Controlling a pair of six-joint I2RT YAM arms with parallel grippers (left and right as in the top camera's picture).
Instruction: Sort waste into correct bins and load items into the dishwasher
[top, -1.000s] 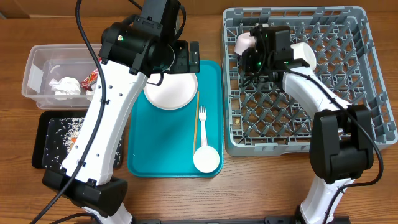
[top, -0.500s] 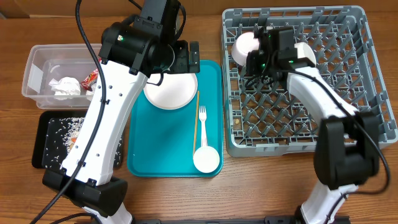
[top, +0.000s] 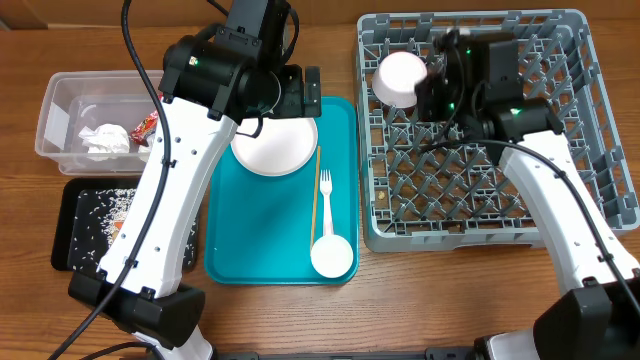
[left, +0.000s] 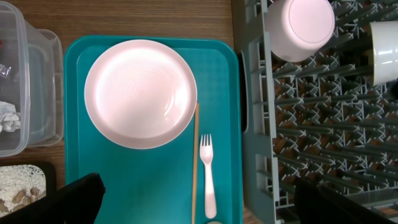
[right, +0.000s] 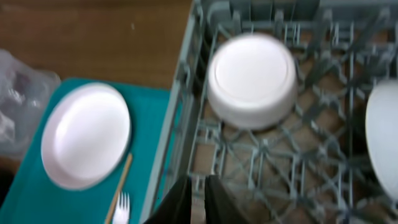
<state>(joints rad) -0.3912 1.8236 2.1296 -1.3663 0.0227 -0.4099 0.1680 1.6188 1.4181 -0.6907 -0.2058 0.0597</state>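
Note:
A white bowl (top: 400, 78) (right: 252, 79) lies upside down in the far left corner of the grey dishwasher rack (top: 600, 210). My right gripper (right: 198, 190) (top: 432, 97) hangs just off the bowl, parted by a narrow slit with nothing in it. On the teal tray lie the white plate (top: 272, 147) (left: 140, 93), fork (top: 325, 205), chopstick (top: 316, 200) and small cup (top: 331, 256). My left gripper (left: 199, 205) (top: 287, 103) hovers wide open and empty above the plate.
The clear tub (top: 60, 100) at the far left holds a crumpled napkin (top: 104, 139) and a red wrapper (top: 145, 123). The black tray (top: 75, 215) in front of it carries rice (top: 110, 205). A second white cup (left: 385, 43) stands in the rack beside the bowl. The teal tray (top: 250, 250) abuts the rack.
The right gripper turned the bowl over onto the rack, let go of it and drew back to the right. The left arm has not moved.

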